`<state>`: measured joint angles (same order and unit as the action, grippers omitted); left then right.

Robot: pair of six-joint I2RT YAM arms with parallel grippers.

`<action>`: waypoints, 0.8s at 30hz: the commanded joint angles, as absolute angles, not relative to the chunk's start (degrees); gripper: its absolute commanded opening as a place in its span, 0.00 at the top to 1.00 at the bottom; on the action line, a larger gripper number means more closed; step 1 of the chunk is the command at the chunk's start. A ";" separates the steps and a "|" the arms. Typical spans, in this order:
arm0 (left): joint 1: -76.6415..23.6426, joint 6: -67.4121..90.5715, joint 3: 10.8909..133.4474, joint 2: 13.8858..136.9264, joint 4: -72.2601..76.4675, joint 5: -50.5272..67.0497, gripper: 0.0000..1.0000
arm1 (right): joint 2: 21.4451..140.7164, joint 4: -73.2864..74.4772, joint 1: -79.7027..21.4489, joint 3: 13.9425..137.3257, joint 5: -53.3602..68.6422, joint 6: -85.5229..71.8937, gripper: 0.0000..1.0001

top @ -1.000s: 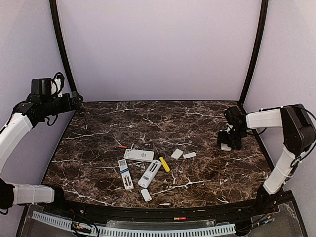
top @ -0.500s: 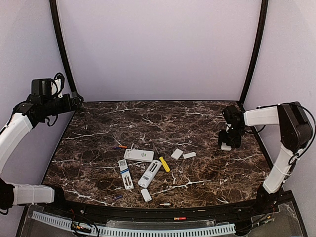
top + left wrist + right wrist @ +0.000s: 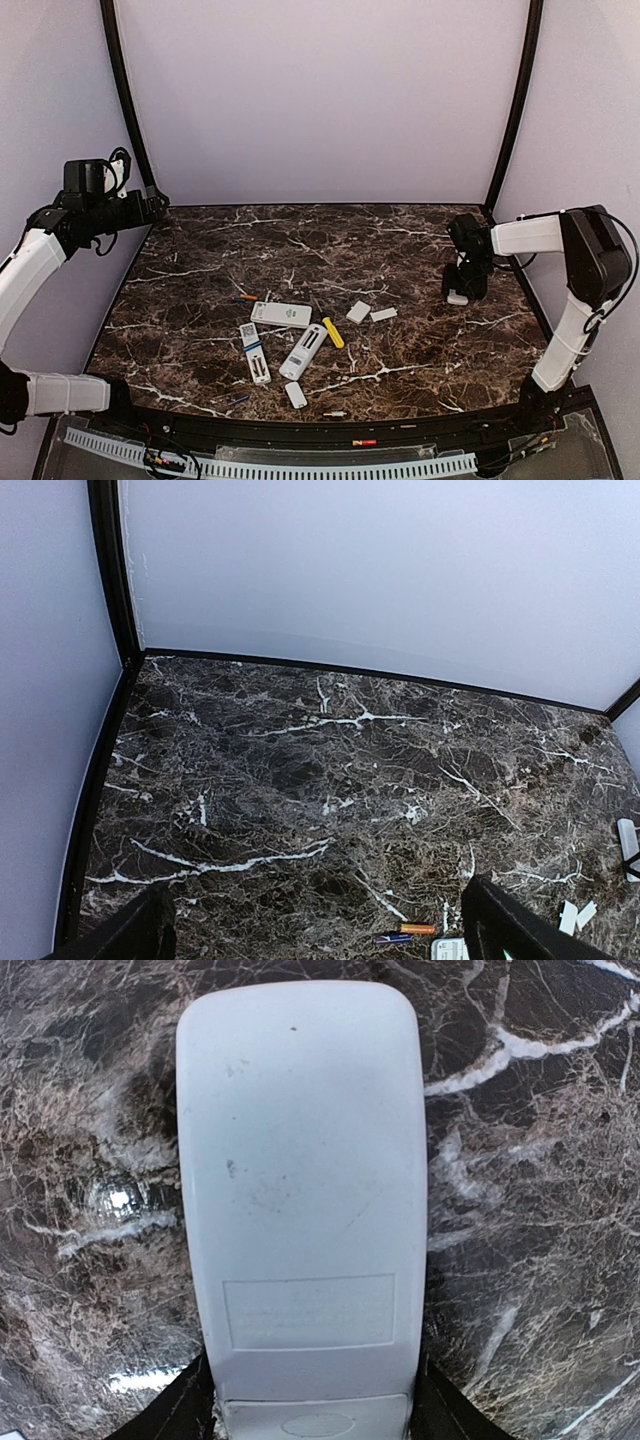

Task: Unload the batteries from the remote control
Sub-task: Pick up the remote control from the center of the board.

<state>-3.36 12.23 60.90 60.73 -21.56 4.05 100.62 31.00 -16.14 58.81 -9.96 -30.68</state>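
Barely altered over the last second. Closest to the arm bases, by the front edge of the dark marble-patterned table (image 3: 420, 240): a tiny pale cylindrical battery (image 3: 335, 413), a tiny blue battery (image 3: 238, 399) and a small white rounded cover (image 3: 296, 395).

Just beyond, a cluster of three slim white remotes (image 3: 305, 350), with a yellow-handled screwdriver (image 3: 333, 332) just beside the middle one and two flat white rectangular covers (image 3: 358, 312) near its tip. Left of those, a thin orange battery (image 3: 245, 297) loose on the marble.

Farther right, well apart from the cluster: the right gripper (image 3: 466, 283), pointed down, fingers hugging both long sides of a white rounded plastic remote (image 3: 300, 1190) lying back-up on the table, pinching it by the look of the wrist view. Nudged slightly leftward against a second ago, with the remote itself unmoved.

Battery door at that remote's end seemingly in place, so nothing of its cells on show. Judged as a grip settling before opening, with unloading of this one not yet begun.

Farthest, raised over the back-left corner: the left gripper (image 3: 325, 920), fingers spread wide, holding nothing, same as before.
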 commanded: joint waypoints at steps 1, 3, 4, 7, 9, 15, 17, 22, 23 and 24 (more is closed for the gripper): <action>-3.01 11.83 60.18 59.50 -22.08 4.59 0.01 | 101.60 32.07 -16.85 58.42 -10.84 -31.72 0.38; -3.07 11.78 60.19 59.49 -22.09 4.57 0.01 | 101.41 31.87 -16.92 58.22 -11.06 -31.94 0.39; -3.03 11.82 60.15 59.46 -22.12 4.57 0.01 | 101.35 31.78 -16.96 58.03 -11.26 -31.99 0.40; -3.07 11.78 60.18 59.42 -22.12 4.57 0.01 | 100.75 31.20 -17.05 57.43 -11.58 -32.33 0.40; -3.05 11.78 60.13 59.39 -22.08 4.65 0.01 | 100.48 30.95 -17.05 57.24 -11.60 -32.34 0.40; -3.02 11.84 60.18 59.41 -22.02 4.92 0.01 | 100.30 30.80 -17.08 57.04 -11.97 -32.60 0.43; -3.07 11.84 60.20 59.34 -22.00 4.89 0.01 | 99.93 30.84 -17.28 56.90 -12.66 -32.92 0.52; -3.05 11.87 60.15 59.27 -22.00 5.05 0.01 | 98.65 30.63 -17.62 56.49 -11.84 -32.30 0.61; -3.05 11.87 60.18 59.34 -21.99 5.07 0.01 | 98.68 30.88 -17.73 56.59 -11.98 -32.24 0.62; -3.02 11.87 60.20 59.33 -21.98 5.20 0.01 | 98.50 31.00 -17.87 56.66 -12.10 -32.28 0.63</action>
